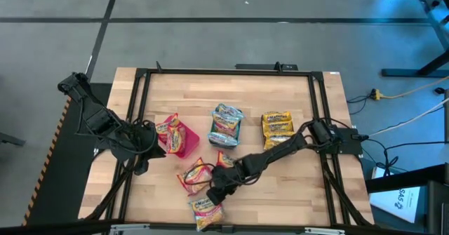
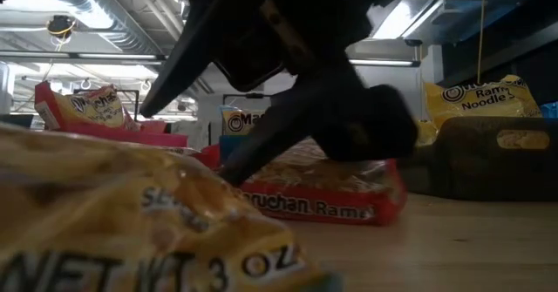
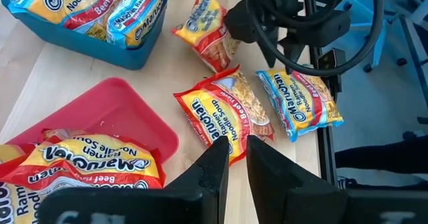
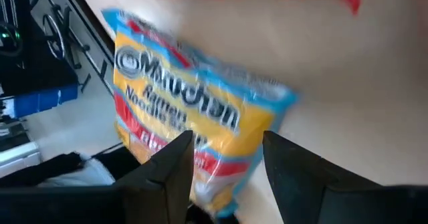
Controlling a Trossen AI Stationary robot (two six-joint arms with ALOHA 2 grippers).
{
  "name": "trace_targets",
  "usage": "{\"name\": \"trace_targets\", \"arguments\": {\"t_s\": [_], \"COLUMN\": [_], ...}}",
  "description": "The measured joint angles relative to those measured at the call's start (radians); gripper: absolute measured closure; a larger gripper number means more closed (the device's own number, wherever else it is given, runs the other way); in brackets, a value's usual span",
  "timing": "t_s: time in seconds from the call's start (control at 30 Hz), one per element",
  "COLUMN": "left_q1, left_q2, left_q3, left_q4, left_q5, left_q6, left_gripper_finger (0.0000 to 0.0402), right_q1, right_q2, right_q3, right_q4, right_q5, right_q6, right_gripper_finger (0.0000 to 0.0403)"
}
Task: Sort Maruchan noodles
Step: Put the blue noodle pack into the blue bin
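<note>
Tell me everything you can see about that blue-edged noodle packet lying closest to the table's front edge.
The blue-edged packet is a small square pouch of crinkly, glossy plastic, light blue at the borders with a yellow middle, a red band and "Maruchan Ramen Noodle" print. It looks sealed and full. It lies flat but skewed on the bare wooden table, alone near the front edge. The right end effector hangs just above it, fingers open on either side; nothing visibly touches it but the table.

Even, soft light fills the overhead picture with faint shadows on the table (image 1: 295,193), while the table-level view is backlit by bright ceiling strips, its near packet (image 2: 131,231) out of focus, and the right wrist's blue-edged packet (image 4: 194,110) is smeared by motion blur.
</note>
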Motion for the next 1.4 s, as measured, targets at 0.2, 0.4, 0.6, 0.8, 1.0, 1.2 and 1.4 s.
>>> {"name": "trace_targets", "arguments": {"t_s": [0.2,0.4,0.6,0.8,1.0,1.2,1.4], "left_q1": [0.0,0.0,0.0,0.0,0.0,0.0,0.0], "left_q2": [0.0,0.0,0.0,0.0,0.0,0.0,0.0], "left_q3": [0.0,0.0,0.0,0.0,0.0,0.0,0.0], "left_q4": [0.0,0.0,0.0,0.0,0.0,0.0,0.0], "left_q5": [0.0,-0.001,-0.003,-0.008,-0.008,-0.008,-0.009], "left_q6": [0.045,0.05,0.05,0.05,0.05,0.05,0.05], "left_gripper_finger": [0.0355,0.0355,0.0355,0.0355,0.0355,0.0355,0.0355], "right_q1": [0.01,0.042,0.066,0.066,0.067,0.063,0.063], "right_q2": [-0.001,-0.001,-0.001,0.016,0.037,0.041,0.041], "right_q3": [0.008,0.022,0.022,0.023,0.024,0.023,0.023], "right_q4": [-0.009,-0.011,-0.04,-0.043,-0.01,0.052,0.041], "right_q5": [-0.019,0.006,0.146,0.172,0.165,0.178,0.174], "right_q6": [0.068,0.119,0.117,0.112,0.113,0.104,0.087], "right_gripper_finger": [0.0227,0.0227,0.0227,0.0227,0.0227,0.0227,0.0236]}}
